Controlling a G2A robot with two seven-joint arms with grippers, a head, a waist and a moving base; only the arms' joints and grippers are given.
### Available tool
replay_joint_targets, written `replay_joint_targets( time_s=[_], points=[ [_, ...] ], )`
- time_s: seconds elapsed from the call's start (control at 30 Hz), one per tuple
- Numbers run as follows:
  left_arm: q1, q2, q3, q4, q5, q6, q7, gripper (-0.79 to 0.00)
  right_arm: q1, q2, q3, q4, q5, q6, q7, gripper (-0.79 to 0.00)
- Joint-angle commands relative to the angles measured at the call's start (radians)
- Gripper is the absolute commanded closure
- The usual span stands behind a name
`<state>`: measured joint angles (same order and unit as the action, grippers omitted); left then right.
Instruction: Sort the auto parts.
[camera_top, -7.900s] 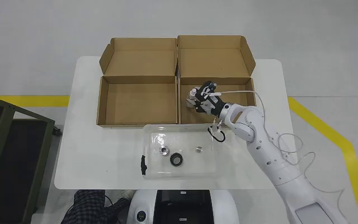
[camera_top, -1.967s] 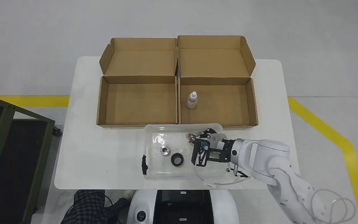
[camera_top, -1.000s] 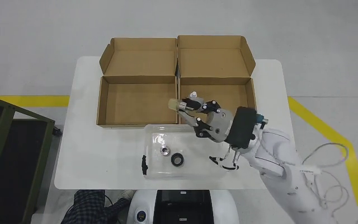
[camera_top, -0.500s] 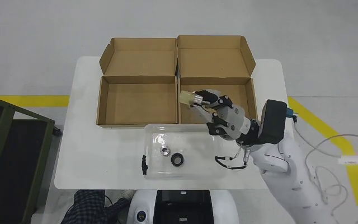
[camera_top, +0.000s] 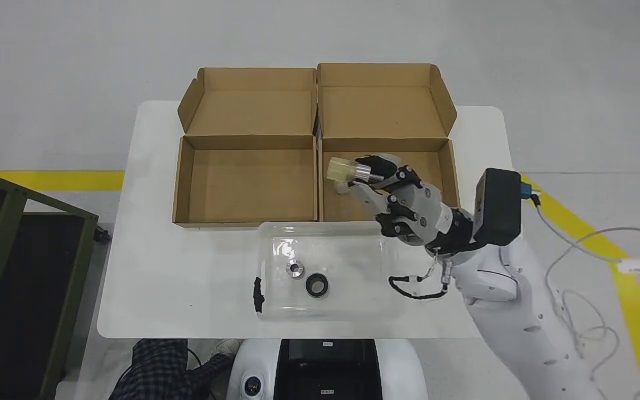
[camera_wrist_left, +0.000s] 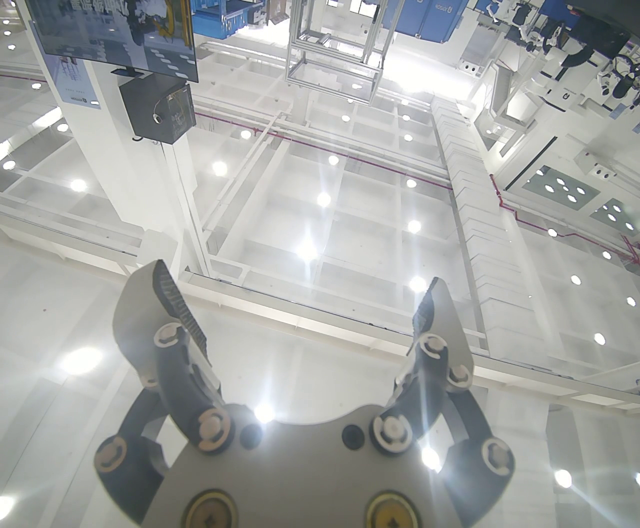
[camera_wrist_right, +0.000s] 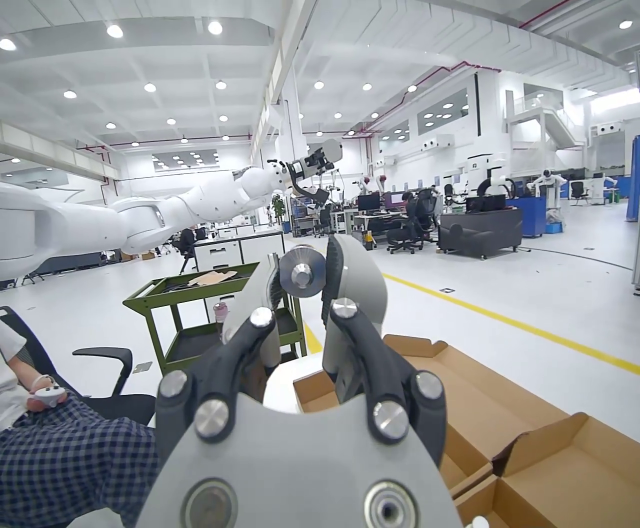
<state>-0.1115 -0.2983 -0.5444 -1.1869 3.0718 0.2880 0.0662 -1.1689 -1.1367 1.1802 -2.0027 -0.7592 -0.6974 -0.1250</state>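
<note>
1. The right gripper (camera_top: 345, 170) is hanging beyond the far edge of the clear plastic tray (camera_top: 350, 298), over the cardboard box (camera_top: 430, 195) that is sitting just behind the tray's right half.
2. Its claw is closing narrow on a round metal part (camera_wrist_right: 299, 274), a shiny disc with a small stub at its centre. The two fingers are pinching the disc by its rim.
3. That part is riding in the air, lifted clear of the tray and above the left side of the box floor.
4. Inside the tray, a silver round part (camera_top: 293, 268) is lying left of the tray's middle.
5. A black ring (camera_top: 317, 285) is lying just beside it, a little nearer the tray's front edge.
6. A small black piece (camera_top: 255, 292) is sitting at the tray's left rim.
7. A second open cardboard box (camera_top: 245, 185) is standing behind the tray's left half, its wall touching the first box.
8. The left gripper (camera_wrist_left: 300, 310) is being held up well away from the tray, pointing at the ceiling. Its claw is spreading wide with nothing between the ribbed pads.
9. The tray is resting on the white table (camera_top: 150, 250).
</note>
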Motion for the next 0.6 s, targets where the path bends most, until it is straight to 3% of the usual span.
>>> replay_joint_targets(
  time_s=[0.0, 0.57],
  points=[
    [0.000, 0.000, 0.000, 0.000, 0.000, 0.000, 0.000, -0.785, -0.002, -0.001, 0.003, -0.002, 0.003, -0.006, 0.001, 0.000],
    [0.000, 0.000, 0.000, 0.000, 0.000, 0.000, 0.000, -0.785, -0.003, -0.003, 0.015, 0.018, -0.071, -0.035, 0.066, 0.000]
  ],
)
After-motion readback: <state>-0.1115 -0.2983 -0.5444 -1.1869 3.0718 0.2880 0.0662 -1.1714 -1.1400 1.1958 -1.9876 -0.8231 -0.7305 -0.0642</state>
